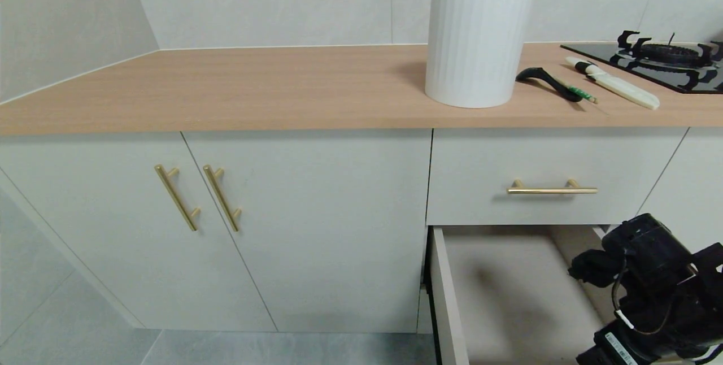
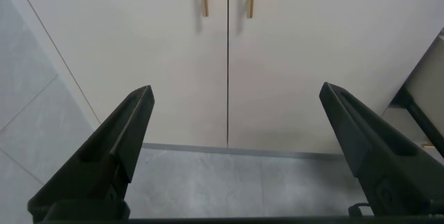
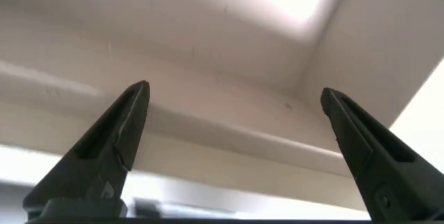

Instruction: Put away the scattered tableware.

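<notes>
Two pieces of tableware are lying on the wooden countertop (image 1: 254, 88), and we are locating both to the right of a tall white ribbed cylinder (image 1: 477, 31); the black-handled utensil (image 1: 551, 83) is lying just beside the cylinder's base; the white knife (image 1: 613, 83) is lying a little farther right, between that utensil and the black gas hob (image 1: 666, 60), and we are unable to judge whether it is touching either. Below this stretch of counter we are noting an upper drawer (image 1: 536, 161) sitting closed behind its brass bar handle (image 1: 552, 189); the lower drawer (image 1: 446, 297) is standing pulled out. The right arm (image 1: 649, 280) is hanging over the right part of that open drawer; in its wrist view we are reading the right gripper (image 3: 234, 89) as spread wide, facing an inner corner of the drawer. The left gripper (image 2: 236, 88) is likewise standing with its fingers well apart, pointing at the double cabinet doors (image 2: 229, 57) and the grey floor tiles (image 2: 208, 182) beneath them.
</notes>
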Available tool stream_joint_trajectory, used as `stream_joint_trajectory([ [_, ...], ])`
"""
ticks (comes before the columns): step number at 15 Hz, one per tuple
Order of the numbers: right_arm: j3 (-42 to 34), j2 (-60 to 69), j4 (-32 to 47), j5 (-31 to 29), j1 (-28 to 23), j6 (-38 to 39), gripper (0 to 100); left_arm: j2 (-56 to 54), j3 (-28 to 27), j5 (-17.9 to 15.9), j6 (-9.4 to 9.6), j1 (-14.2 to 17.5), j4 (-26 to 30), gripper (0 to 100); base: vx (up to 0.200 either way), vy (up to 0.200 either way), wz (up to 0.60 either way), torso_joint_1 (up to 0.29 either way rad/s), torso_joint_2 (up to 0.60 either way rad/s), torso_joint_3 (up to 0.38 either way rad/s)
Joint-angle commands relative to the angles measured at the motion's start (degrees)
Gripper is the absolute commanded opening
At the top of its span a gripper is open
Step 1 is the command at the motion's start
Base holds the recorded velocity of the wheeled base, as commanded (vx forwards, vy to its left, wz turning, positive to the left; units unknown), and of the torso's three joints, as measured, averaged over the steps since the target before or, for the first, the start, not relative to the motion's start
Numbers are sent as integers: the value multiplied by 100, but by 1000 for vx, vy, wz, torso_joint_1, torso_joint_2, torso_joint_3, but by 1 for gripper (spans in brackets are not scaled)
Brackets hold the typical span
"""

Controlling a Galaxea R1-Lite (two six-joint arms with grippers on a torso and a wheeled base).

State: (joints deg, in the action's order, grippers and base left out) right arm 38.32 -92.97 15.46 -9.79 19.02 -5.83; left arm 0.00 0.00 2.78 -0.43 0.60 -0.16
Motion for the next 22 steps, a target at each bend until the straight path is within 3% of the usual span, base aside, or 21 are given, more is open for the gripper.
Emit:
stream_joint_trajectory([
  [1,150,253,36,-5,120,3,100,0,0,3,-1,2,-2,100,0,0,0,0,0,0],
  [5,185,332,-43,-32,111,47,100,0,0,3,-1,2,-2,100,0,0,0,0,0,0],
  [7,317,455,-315,-32,102,460,100,0,0,3,-1,2,-2,100,0,0,0,0,0,0],
  [9,765,833,-298,3,102,934,100,0,0,3,-1,2,-2,100,0,0,0,0,0,0],
  [12,2286,833,-227,223,-381,987,100,0,0,3,-1,2,-2,100,0,0,0,0,0,0],
  [13,2461,833,-245,267,-513,987,100,0,0,3,-1,2,-2,100,0,0,0,0,0,0],
  [18,2453,859,-271,337,-566,943,100,0,0,3,-1,2,-2,100,0,0,0,0,0,0],
  [22,2444,947,-271,337,-566,952,100,0,0,3,-1,2,-2,100,0,0,0,66,-223,-235],
])
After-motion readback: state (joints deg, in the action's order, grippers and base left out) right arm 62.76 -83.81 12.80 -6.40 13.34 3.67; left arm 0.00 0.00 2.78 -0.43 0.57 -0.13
